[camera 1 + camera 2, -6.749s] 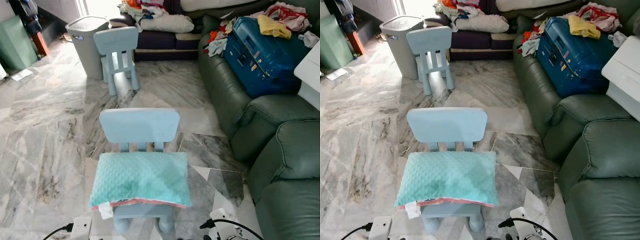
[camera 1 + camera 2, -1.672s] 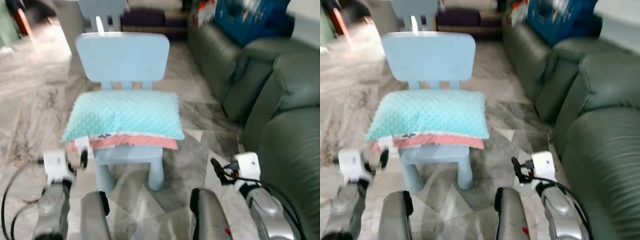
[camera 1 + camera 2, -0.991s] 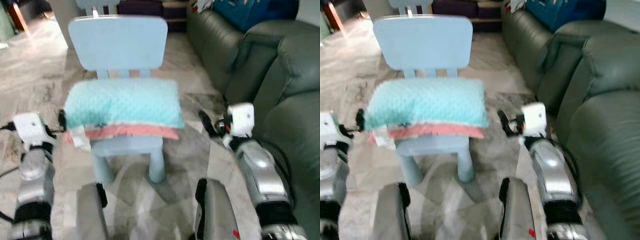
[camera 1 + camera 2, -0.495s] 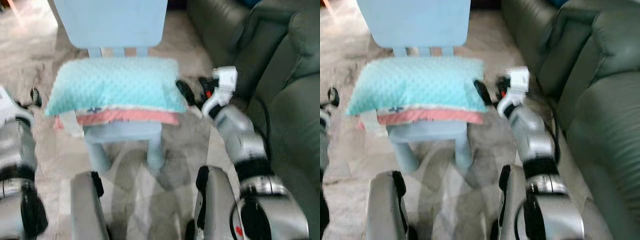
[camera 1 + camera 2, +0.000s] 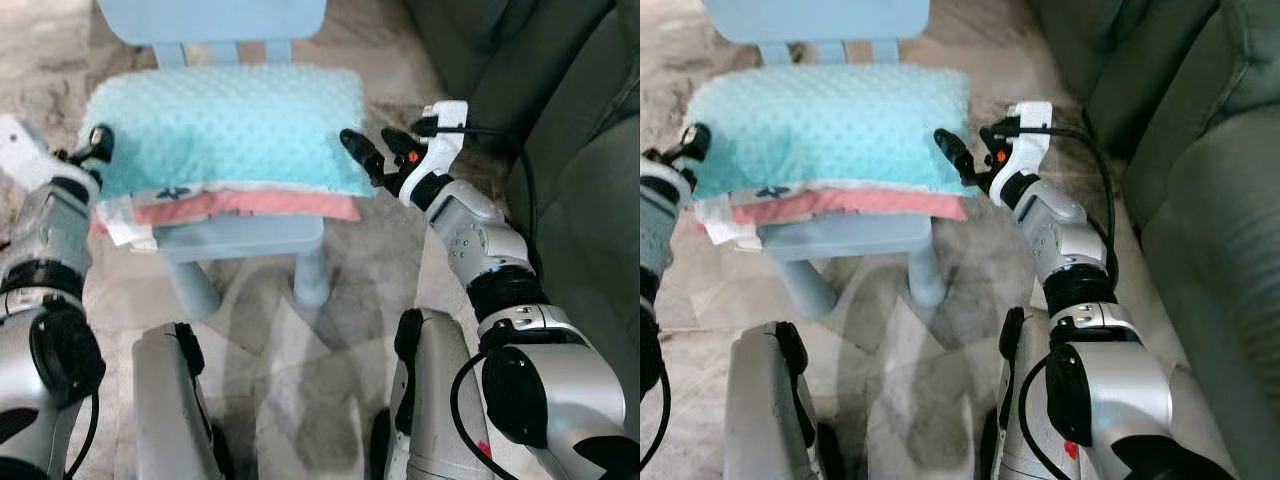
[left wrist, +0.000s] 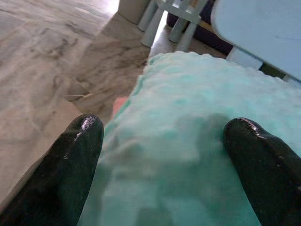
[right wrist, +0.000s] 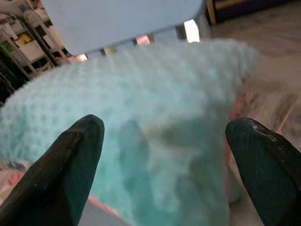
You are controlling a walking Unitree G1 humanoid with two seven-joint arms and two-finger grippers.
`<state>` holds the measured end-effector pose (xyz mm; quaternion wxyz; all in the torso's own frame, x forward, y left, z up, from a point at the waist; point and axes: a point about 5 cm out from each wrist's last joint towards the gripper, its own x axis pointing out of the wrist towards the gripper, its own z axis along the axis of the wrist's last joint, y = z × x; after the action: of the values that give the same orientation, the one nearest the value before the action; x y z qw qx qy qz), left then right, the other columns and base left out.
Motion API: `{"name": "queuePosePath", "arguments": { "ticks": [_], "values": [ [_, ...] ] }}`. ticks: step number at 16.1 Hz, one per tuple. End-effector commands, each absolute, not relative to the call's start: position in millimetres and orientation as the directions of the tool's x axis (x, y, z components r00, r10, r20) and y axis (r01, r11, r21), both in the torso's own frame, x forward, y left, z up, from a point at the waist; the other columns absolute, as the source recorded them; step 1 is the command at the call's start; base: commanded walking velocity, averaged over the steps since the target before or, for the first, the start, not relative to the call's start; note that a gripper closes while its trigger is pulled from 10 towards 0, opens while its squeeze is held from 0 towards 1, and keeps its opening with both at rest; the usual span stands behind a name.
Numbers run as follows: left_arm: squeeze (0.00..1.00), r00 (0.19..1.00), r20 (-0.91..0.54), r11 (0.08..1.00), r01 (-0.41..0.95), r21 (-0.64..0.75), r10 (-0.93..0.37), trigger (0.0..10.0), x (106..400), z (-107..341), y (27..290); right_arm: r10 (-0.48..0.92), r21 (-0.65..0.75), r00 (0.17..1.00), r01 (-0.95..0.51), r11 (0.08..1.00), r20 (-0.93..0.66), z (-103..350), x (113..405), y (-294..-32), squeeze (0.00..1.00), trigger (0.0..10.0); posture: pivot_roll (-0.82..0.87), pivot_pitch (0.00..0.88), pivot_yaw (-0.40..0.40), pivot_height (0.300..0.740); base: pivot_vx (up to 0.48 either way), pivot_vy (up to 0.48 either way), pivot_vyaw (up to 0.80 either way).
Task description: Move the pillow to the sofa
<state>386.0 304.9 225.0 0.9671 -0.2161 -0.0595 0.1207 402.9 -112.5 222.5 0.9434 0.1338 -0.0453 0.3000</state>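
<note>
The teal dotted pillow (image 5: 225, 125), pink along its underside, lies across the seat of a light blue child's chair (image 5: 245, 238). My left gripper (image 5: 92, 148) is at the pillow's left end, and in the left wrist view its open fingers (image 6: 77, 155) stand wide apart with the pillow (image 6: 188, 155) between them. My right gripper (image 5: 372, 152) is at the pillow's right end, open as well, its fingers (image 7: 75, 155) spread around the teal fabric (image 7: 155, 132). The green leather sofa (image 5: 585, 150) runs along the right.
The chair's back (image 5: 210, 18) rises behind the pillow. A white tag or cloth (image 5: 125, 228) hangs at the pillow's front left corner. My own silver legs (image 5: 170, 400) stand on the marble floor (image 5: 300, 360) close in front of the chair.
The camera has tipped down and come closer to the chair. Both arms have come down and closed in, so each gripper now sits at one end of the pillow.
</note>
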Motion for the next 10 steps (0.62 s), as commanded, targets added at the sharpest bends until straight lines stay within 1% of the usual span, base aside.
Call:
{"name": "queuePosePath", "arguments": {
  "ticks": [1,2,4,7,9,10],
  "values": [
    [0.0,0.966,0.051,0.881,-0.209,-0.424,0.254,10.0,387,226,305,0.548,0.175,0.818,-0.573,0.801,0.172,227,405,-112,0.0,10.0,-0.09,0.31,-0.027,0.39,0.0,0.0,0.0],
    [0.0,0.966,0.054,0.886,-0.207,-0.416,0.251,10.0,387,228,305,0.544,0.166,0.82,-0.569,0.805,0.176,228,405,-113,0.0,10.0,-0.09,0.318,-0.026,0.39,0.0,0.0,0.0],
    [0.0,0.943,0.095,0.878,-0.255,-0.404,0.318,10.0,387,241,311,0.494,0.158,0.847,-0.525,0.836,0.195,233,409,-119,0.0,10.0,-0.1,0.327,-0.025,0.39,0.0,0.0,0.0],
    [0.0,0.912,0.146,0.86,-0.295,-0.417,0.384,10.0,382,256,325,0.483,0.159,0.851,-0.516,0.842,0.205,238,411,-121,0.0,10.0,-0.1,0.336,-0.03,0.39,0.0,0.0,0.0],
    [0.0,0.897,0.104,0.818,-0.339,-0.464,0.43,10.0,376,252,338,0.488,0.179,0.846,-0.525,0.832,0.215,238,411,-120,0.0,10.0,-0.1,0.336,-0.034,0.39,0.0,0.0,0.0],
    [0.0,0.9,0.076,0.78,-0.328,-0.533,0.43,10.0,374,248,340,0.506,0.209,0.835,-0.546,0.811,0.216,238,411,-118,0.0,10.0,-0.1,0.339,-0.036,0.39,0.0,0.0,0.0]
  ]
}}
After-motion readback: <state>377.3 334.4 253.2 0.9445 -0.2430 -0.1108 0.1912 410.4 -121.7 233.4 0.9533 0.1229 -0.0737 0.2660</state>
